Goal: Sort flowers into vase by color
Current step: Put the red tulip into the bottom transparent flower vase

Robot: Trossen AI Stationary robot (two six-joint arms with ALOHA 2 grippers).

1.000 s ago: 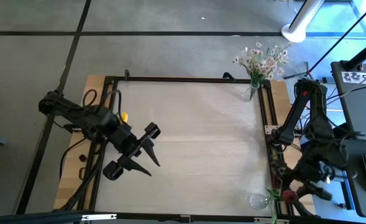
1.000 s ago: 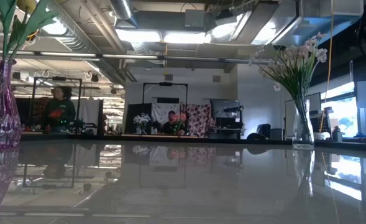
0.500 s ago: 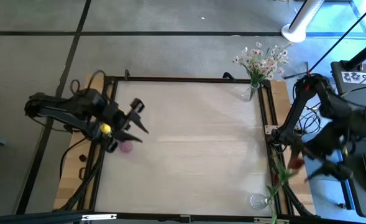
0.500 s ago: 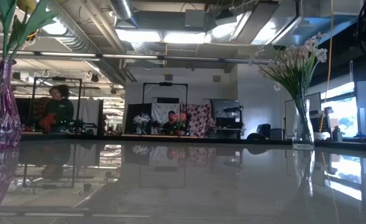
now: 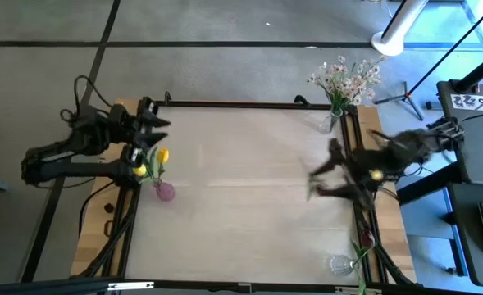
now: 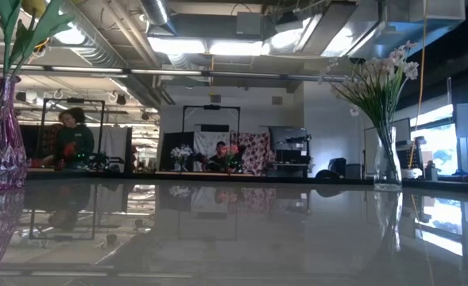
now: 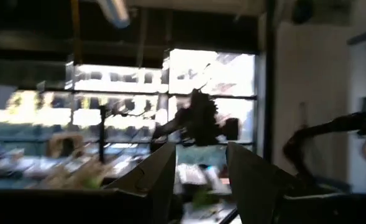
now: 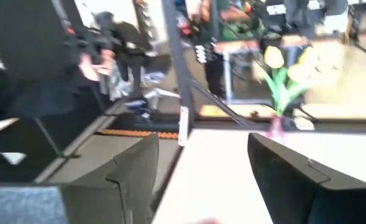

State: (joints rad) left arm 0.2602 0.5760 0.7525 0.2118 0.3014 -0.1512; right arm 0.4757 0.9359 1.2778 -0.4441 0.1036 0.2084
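Left gripper (image 5: 152,129) sits at the table's (image 5: 249,205) far-left corner, fingers parted, nothing held. Right gripper (image 5: 316,179) reaches over the table's right side — fingers spread, empty. Yellow tulips (image 5: 157,157) stand in the purple vase (image 5: 166,192) by the left edge. White-pink sprays (image 5: 345,79) stand in a clear vase (image 5: 330,121) at the far-right corner. Another clear vase (image 5: 340,265) stands near-right, green stems (image 5: 360,256) beside it.

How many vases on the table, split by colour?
Purple glass vase: 1
Clear glass vases: 2
Total: 3
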